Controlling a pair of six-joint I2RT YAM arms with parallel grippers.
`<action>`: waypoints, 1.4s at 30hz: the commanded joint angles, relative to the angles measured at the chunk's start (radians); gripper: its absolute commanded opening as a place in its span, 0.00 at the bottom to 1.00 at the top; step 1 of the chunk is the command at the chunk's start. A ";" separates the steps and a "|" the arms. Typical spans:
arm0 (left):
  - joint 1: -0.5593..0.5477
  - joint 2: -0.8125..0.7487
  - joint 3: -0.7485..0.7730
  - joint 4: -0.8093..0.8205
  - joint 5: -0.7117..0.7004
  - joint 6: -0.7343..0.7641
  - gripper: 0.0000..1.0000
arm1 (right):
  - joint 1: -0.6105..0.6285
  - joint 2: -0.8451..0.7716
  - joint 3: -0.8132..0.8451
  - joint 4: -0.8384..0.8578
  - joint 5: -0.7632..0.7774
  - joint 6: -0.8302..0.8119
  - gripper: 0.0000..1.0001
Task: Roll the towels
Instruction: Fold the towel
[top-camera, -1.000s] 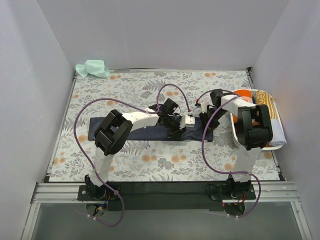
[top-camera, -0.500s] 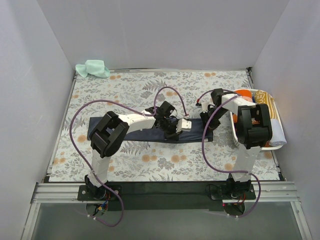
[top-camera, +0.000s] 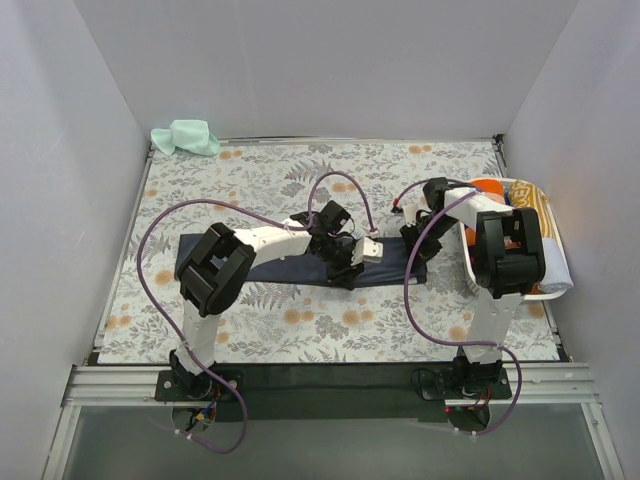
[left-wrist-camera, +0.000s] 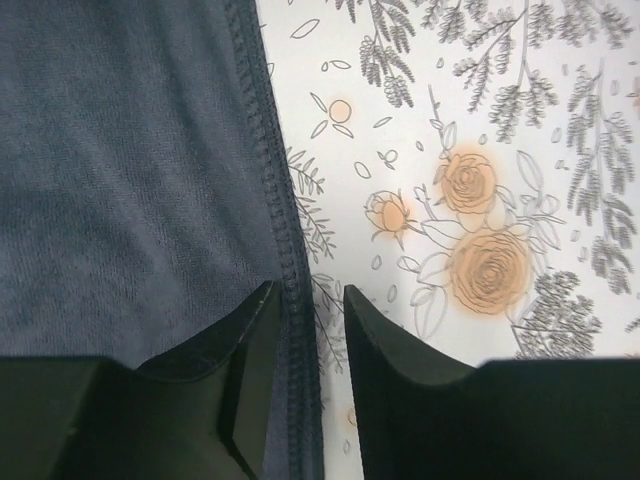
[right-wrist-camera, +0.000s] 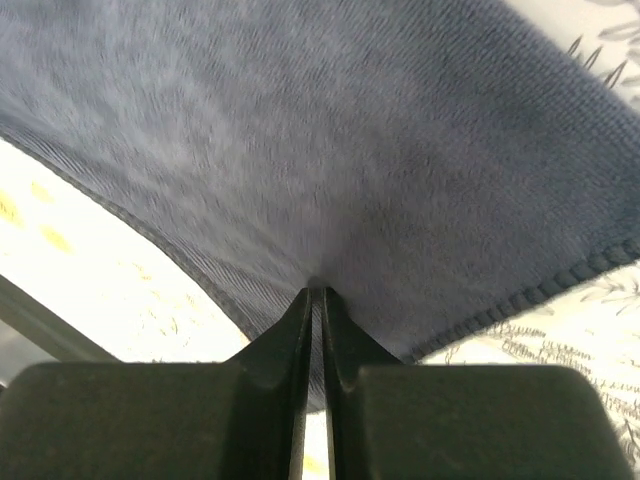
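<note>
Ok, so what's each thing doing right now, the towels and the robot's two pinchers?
navy towel: lying flat, unrolled, right end pinched.
mint towel: crumpled at the far left corner.
basket: holding other towels.
left gripper: open, jaws either side of the navy towel's hem.
right gripper: shut on the navy towel.

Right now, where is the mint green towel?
Top view: the mint green towel lies bunched at the far left corner of the floral table covering.
</note>
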 joint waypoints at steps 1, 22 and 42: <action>0.017 -0.130 0.033 -0.058 0.013 -0.067 0.29 | -0.010 -0.068 0.029 -0.064 -0.009 -0.049 0.12; 0.910 -0.215 -0.039 -0.242 -0.221 -0.007 0.26 | -0.002 0.069 0.185 0.008 0.084 0.043 0.22; 1.116 0.139 0.292 -0.260 -0.319 -0.036 0.22 | -0.002 0.246 0.372 0.049 0.282 0.080 0.24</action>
